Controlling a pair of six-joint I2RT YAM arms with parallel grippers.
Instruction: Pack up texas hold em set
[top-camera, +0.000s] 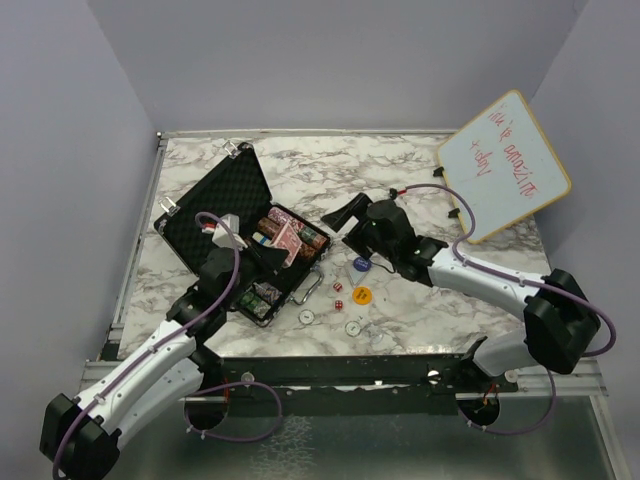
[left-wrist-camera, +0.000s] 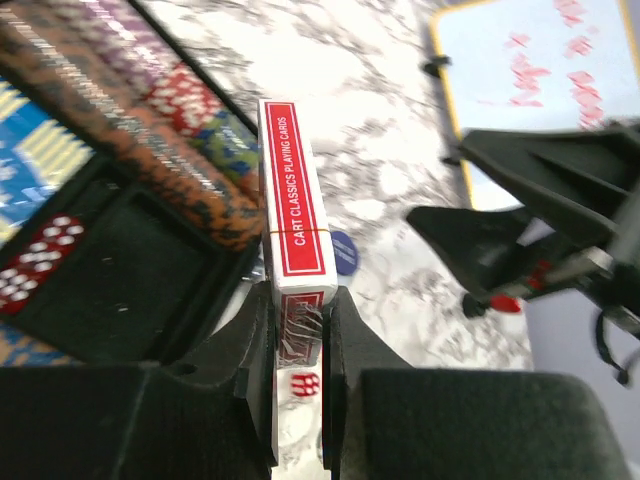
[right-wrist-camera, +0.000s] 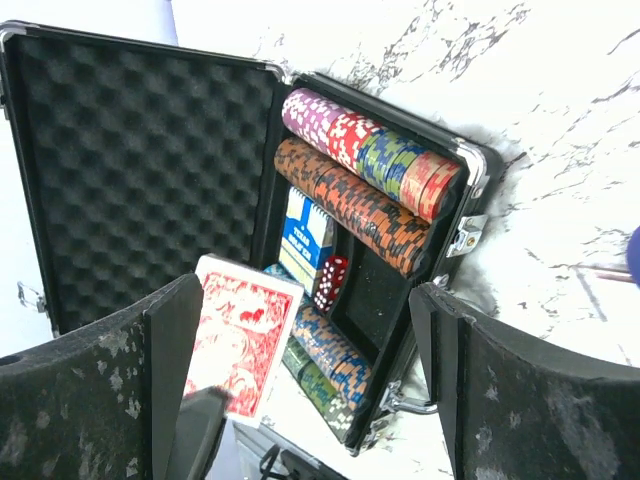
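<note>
Left gripper (left-wrist-camera: 300, 330) is clamped on a glossy red card deck (left-wrist-camera: 292, 200), held edge-up at the rim of the open black case (right-wrist-camera: 140, 170), which is lined with egg-crate foam. Right gripper (right-wrist-camera: 320, 385) is spread wide, gripping nothing. Striped chip stacks (right-wrist-camera: 370, 190), a blue deck (right-wrist-camera: 305, 235) and red dice (right-wrist-camera: 332, 280) are lodged in its compartments.

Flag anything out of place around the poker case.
Loose pieces lie on the marble table beside the open case: red dice, a blue button, an orange button, two white buttons. The red card deck is out too, pinched on edge in the left tool.
</note>
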